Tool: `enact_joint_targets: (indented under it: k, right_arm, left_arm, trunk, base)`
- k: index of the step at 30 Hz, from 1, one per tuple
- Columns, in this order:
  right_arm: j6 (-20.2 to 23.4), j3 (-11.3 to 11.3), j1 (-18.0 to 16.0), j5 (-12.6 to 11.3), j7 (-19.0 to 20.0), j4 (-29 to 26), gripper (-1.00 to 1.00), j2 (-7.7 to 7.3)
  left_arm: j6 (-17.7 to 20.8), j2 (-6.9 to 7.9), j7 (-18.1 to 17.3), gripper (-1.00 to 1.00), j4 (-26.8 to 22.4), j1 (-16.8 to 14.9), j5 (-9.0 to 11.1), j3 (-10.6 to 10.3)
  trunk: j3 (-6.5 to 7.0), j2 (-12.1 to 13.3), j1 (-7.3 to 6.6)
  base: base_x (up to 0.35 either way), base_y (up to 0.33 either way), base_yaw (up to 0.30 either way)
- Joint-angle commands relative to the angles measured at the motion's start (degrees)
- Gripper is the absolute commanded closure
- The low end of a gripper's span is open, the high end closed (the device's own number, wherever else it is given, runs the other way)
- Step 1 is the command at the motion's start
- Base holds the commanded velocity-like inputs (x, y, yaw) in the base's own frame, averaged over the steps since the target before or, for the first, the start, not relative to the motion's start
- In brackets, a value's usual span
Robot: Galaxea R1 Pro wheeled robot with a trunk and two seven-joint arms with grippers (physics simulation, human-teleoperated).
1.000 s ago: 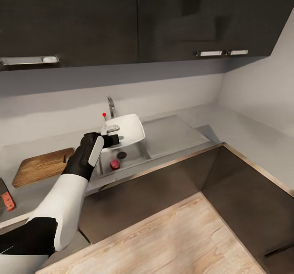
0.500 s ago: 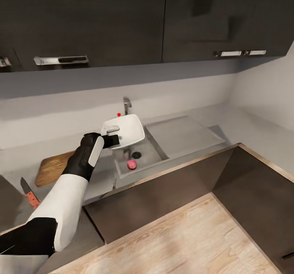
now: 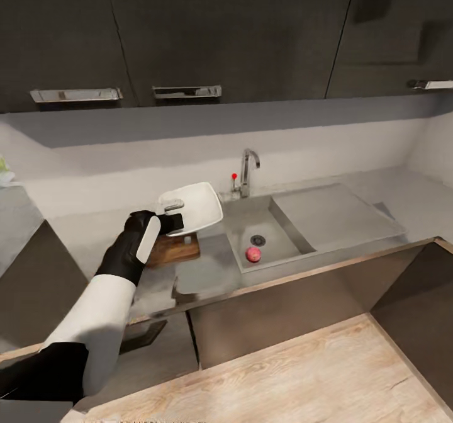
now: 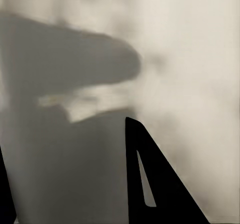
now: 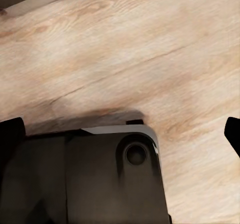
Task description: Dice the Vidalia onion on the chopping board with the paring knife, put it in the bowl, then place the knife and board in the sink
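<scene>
In the head view my left gripper (image 3: pixel 173 214) is shut on the rim of the white bowl (image 3: pixel 196 206) and holds it in the air. Below the bowl, part of the brown chopping board (image 3: pixel 175 250) lies on the grey countertop (image 3: pixel 88 237). To the right is the sink (image 3: pixel 277 237), with the pinkish onion (image 3: pixel 253 255) beside its drain. The paring knife is hidden. In the left wrist view the bowl's pale surface (image 4: pixel 180 59) lies past a dark finger (image 4: pixel 150 184). In the right wrist view my right gripper (image 5: pixel 121 134) is open above wood flooring.
The chrome faucet (image 3: pixel 249 169) with a red knob (image 3: pixel 234 175) stands behind the basin, and the flat drainboard (image 3: pixel 336 212) extends to the right. Dark wall cabinets (image 3: pixel 220 33) hang above. Dark base cabinets (image 3: pixel 270 316) front the counter, with wood floor (image 3: pixel 283 379) below.
The whole view has swung left along the counter. The held bowl, which hung over the sink, now hangs over the chopping board, left of the basin. The knife is now hidden behind my arm.
</scene>
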Motion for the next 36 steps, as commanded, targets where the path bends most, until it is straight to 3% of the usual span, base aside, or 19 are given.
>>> enact_joint_targets:
  k: [1,13,36]
  right_arm:
    - [-0.1,0.1,0.0,-0.6,0.0,-0.1,-1.00,0.01]
    - [-0.1,0.1,0.0,-0.6,0.0,-0.1,-1.00,-0.04]
    - [-0.1,0.1,0.0,-0.6,0.1,-0.2,-1.00,-0.08]
  left_arm:
    - [0.2,-0.05,0.4,1.00,0.0,0.0,0.6,0.1]
    - [0.2,-0.05,0.4,1.00,0.0,0.0,0.6,0.1]
    - [0.1,-0.05,0.4,1.00,0.0,0.1,0.6,0.1]
  trunk:
    - [-0.10,-0.1,0.04]
    - [-0.10,-0.1,0.04]
    - [-0.10,-0.1,0.04]
  base:
    - [0.000,0.316,0.283]
    - [0.000,0.316,0.229]
    - [0.000,0.310,-0.031]
